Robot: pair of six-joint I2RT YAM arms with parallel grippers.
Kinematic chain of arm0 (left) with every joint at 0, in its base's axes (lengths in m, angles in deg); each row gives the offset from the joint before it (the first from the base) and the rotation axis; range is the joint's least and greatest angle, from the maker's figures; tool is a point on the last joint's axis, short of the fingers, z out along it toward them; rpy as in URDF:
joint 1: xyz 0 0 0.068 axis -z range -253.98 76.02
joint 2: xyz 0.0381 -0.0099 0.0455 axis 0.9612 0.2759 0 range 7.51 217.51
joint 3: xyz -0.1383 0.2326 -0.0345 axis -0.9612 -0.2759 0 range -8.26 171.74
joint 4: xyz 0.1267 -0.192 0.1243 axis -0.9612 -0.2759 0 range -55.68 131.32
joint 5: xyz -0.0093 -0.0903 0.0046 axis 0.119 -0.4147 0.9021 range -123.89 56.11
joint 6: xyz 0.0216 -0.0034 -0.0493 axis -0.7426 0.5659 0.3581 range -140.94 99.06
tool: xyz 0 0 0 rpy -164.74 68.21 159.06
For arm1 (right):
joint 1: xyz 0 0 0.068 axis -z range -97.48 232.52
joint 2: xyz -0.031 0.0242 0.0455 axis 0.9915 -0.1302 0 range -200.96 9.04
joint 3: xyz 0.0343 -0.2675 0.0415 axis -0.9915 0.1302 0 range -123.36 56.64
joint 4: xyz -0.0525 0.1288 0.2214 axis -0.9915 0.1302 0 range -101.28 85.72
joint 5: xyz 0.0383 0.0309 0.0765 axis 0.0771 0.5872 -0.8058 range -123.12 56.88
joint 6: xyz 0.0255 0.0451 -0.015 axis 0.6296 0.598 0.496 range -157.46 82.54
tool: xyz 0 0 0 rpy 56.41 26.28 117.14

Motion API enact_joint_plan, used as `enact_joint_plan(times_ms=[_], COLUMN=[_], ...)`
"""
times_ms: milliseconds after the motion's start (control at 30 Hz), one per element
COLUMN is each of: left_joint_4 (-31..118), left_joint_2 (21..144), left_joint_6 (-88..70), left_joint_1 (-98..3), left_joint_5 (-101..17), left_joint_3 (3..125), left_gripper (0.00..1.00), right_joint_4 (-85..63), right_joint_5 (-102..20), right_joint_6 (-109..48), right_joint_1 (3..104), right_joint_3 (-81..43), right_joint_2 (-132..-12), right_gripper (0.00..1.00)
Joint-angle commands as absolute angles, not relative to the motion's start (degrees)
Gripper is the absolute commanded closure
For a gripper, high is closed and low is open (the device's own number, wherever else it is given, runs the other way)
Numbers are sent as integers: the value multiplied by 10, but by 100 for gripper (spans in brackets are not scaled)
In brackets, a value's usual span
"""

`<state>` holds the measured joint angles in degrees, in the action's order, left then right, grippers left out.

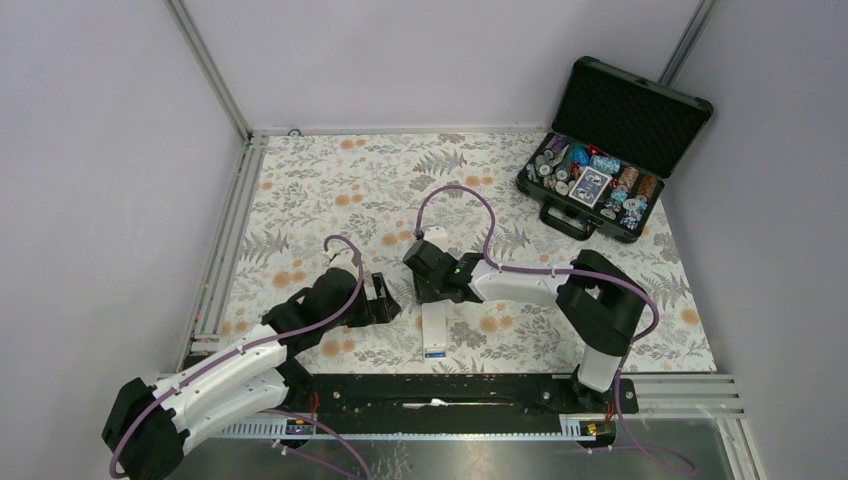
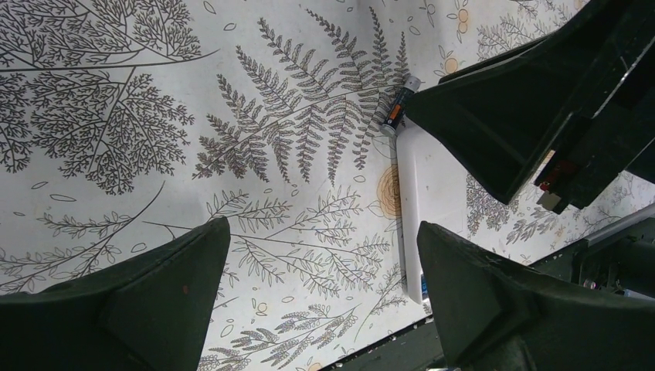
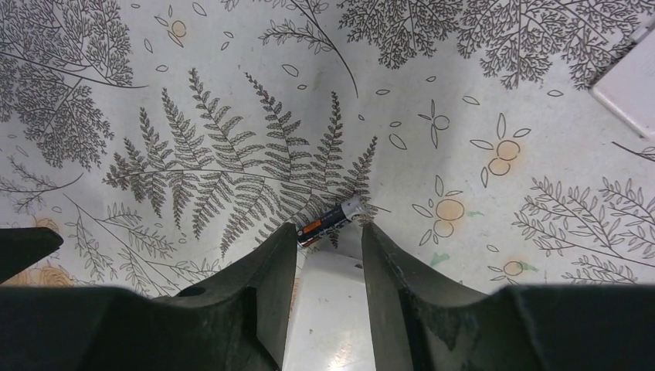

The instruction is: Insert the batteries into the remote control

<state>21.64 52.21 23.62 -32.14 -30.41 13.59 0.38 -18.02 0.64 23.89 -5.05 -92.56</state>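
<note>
Overall: two arms reach in over a counter [image 1: 330, 190] covered with a fern-and-flower print.
Remote control: the white remote control [image 1: 433, 325] lies flat near the front middle of the counter, its length running from near to far, between the two arms.
Dark battery: a dark battery [image 3: 330, 220] with a silver end and an orange band lies on its side on the print, just past the remote control's far end and slanted across it.
Blue battery: a blue battery [image 1: 434, 352] shows at the remote control's near end; I cannot tell whether it sits inside the body or only against it.
Right gripper: the right gripper [image 3: 328, 229] hangs low over the far end of the remote control with its jaws apart. The dark battery lies at its fingertips and is not clamped.
Left gripper: the left gripper [image 2: 323, 228] is spread wide over bare print just left of the remote control, holding nothing.
Case: a black case [image 1: 630, 115] stands open in the far right corner, well apart from the arms, with poker chips [image 1: 560, 170] and a card deck [image 1: 592, 185] inside.
White piece: part of a flat white piece [image 3: 629, 85] shows at the edge of the right wrist view; what it is cannot be told.
</note>
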Motion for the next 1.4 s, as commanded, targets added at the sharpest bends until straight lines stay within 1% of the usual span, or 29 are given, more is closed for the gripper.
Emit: enact_joint_plan(times_ms=[0,233,400,933,1200,1367], left_joint_4=[239,237,234,228,227,227], left_joint_2=[515,515,512,516,514,514], left_joint_6=[223,216,213,202,204,204], left_joint_1=[-327,-330,-332,-341,-344,-345], left_joint_5=[-301,-305,-306,-303,-302,-302], left_joint_3=[133,133,132,137,135,135], left_gripper=[1,1,1,1,1,1], right_joint_4=[8,8,8,9,9,9], right_joint_5=[-186,-183,-180,-176,-167,-151], right_joint_6=[34,51,54,32,12,12], right_joint_1=[244,249,253,260,262,278], right_joint_3=[-79,-83,-89,-120,-122,-115], right_joint_2=[-940,-964,-981,-1027,-1027,-1008], right_gripper=[56,56,59,76,93,95])
